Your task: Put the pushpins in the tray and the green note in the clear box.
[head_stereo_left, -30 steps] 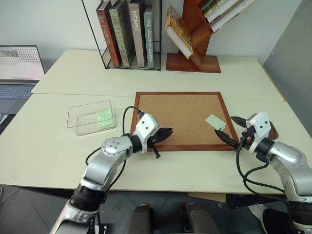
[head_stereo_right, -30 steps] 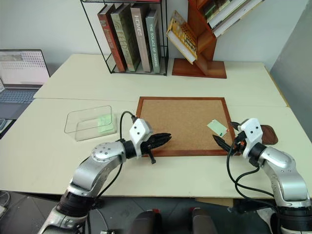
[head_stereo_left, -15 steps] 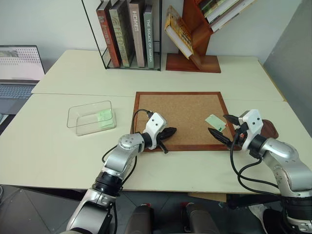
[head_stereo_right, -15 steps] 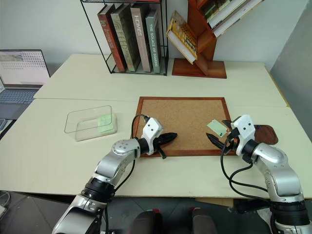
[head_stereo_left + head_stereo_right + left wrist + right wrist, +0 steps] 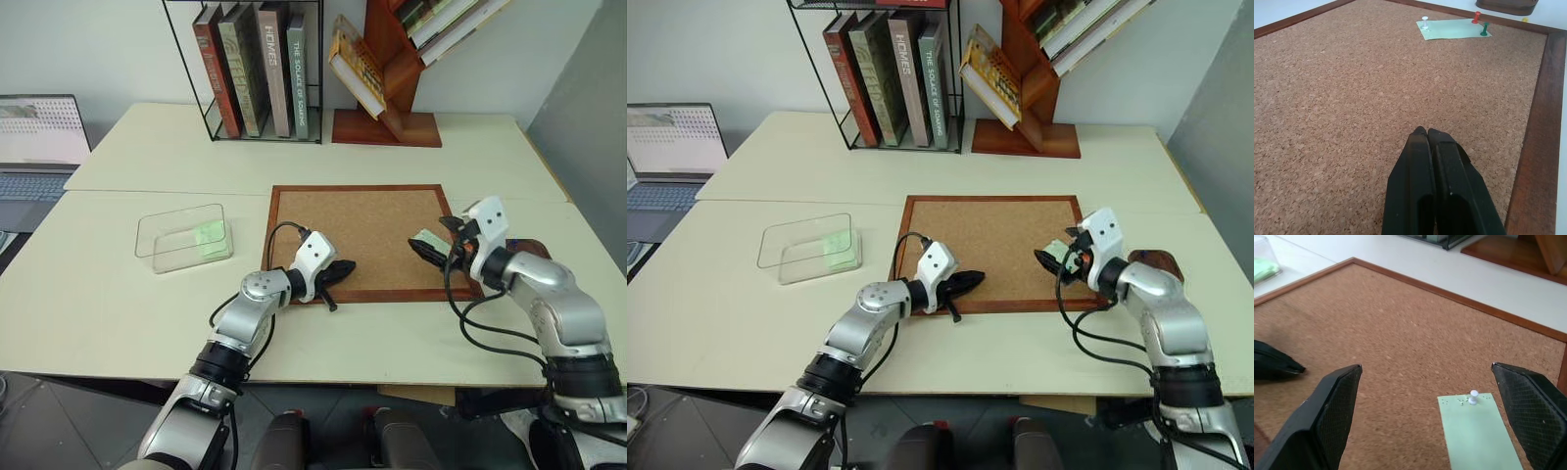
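Observation:
The green note (image 5: 428, 239) lies at the right edge of the cork board (image 5: 358, 211), held by a white pushpin (image 5: 1424, 20), a red one (image 5: 1476, 17) and a green one (image 5: 1484, 30). My right gripper (image 5: 436, 237) hangs open just over the note, and the white pushpin (image 5: 1473, 397) sits between its spread fingers. The dark tray (image 5: 1153, 260) lies on the table behind that hand. My left gripper (image 5: 338, 269) is shut and empty, low over the board's near left part. The clear box (image 5: 183, 236) stands left of the board with a green slip (image 5: 209, 235) inside.
A wire rack of books (image 5: 257, 69) and a wooden book stand (image 5: 387, 103) line the table's far side. A laptop (image 5: 34, 147) sits at the far left. A yellow speck (image 5: 1524, 20) lies on the table just off the board's frame, near the tray.
My right gripper has moved in over the board's right edge to the green note, still open. My left gripper closed a second ago and has since held still.

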Robot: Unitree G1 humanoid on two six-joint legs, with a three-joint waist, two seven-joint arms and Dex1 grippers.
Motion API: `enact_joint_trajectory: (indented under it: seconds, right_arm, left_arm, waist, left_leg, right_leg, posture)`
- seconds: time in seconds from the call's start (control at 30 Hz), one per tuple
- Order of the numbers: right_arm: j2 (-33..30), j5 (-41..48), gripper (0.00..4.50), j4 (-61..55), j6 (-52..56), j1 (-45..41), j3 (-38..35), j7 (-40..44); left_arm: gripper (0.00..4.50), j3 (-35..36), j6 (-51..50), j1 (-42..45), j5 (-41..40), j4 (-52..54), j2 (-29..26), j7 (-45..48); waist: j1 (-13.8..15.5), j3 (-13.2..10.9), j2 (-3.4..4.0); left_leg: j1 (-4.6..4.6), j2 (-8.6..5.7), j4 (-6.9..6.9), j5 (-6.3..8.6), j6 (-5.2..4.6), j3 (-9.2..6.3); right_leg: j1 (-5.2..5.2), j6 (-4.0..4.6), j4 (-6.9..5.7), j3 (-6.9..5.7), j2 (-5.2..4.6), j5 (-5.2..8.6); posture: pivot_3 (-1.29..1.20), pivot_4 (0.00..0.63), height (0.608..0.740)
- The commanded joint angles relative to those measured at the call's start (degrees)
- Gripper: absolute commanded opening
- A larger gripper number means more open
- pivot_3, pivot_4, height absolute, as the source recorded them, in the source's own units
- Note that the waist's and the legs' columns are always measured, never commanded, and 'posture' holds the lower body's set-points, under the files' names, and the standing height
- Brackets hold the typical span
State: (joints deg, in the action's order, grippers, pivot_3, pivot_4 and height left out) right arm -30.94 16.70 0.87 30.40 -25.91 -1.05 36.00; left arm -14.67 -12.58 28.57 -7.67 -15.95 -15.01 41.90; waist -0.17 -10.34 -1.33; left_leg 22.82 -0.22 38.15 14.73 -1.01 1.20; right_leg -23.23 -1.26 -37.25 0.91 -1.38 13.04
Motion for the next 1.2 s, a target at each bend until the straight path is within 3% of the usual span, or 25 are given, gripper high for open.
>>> enact_joint_trajectory:
  seconds: [0.03, 0.2, 0.3, 0.93, 1.2]
  right_arm:
    - [0.9, -3.7, 4.5, 7.9, -2.6, -5.0, 1.5, -1.3]
    - [1.7, -6.2, 4.5, 16.3, -6.6, -8.9, 2.1, -1.1]
    - [2.3, -7.4, 4.04, 20.1, -8.8, -10.6, 2.2, -0.9]
    - [4.3, -10.9, 0.12, 26.3, -12.4, -13.2, 2.3, -1.0]
    - [4.2, -10.1, 0.05, 22.7, -11.6, -12.5, 2.0, -0.4]
  left_arm:
    - [0.05, -0.1, -1.3, -0.8, 0.6, 0.7, 0.3, 0.1]
    - [0.05, 0.2, -1.9, -0.8, 0.5, 1.5, 0.1, 0.1]
    - [0.0, 0.3, -2.2, -1.0, 0.5, 1.8, -0.1, 0.2]
    - [0.0, 0.1, -2.8, -1.1, 0.6, 2.5, 0.3, 0.3]
    - [0.0, -0.2, -3.0, -1.9, 0.7, 2.9, 0.3, 0.5]
  waist:
    - [0.0, 0.0, 0.01]
    - [0.0, 0.0, 0.01]
    - [0.0, 0.0, 0.01]
    - [-0.2, 0.0, 0.01]
    - [-0.2, 0.0, 0.02]
  left_leg:
    - [0.01, 0.0, -0.01, 0.0, 0.0, 0.01]
    - [0.02, -0.01, -0.01, 0.0, 0.0, 0.17]
    - [0.02, -0.01, -0.02, 0.0, 0.0, 0.21]
    - [0.02, 0.01, -0.04, 0.0, 0.0, 0.21]
    - [0.02, 0.01, -0.05, 0.0, 0.0, 0.22]
  right_leg:
    - [-0.01, 0.01, 0.0, 0.0, 0.0, -0.01]
    - [-0.03, 0.01, 0.04, 0.01, 0.0, -0.02]
    - [-0.05, 0.01, 0.04, 0.02, 0.0, -0.02]
    - [-0.07, 0.02, 0.03, 0.06, -0.02, -0.03]
    - [-0.08, 0.02, 0.04, 0.07, -0.02, -0.03]
  posture:
    - [0.0, 0.15, 0.74]
    - [0.0, 0.15, 0.74]
    - [0.0, 0.15, 0.74]
    - [0.0, 0.15, 0.74]
    - [0.0, 0.15, 0.74]
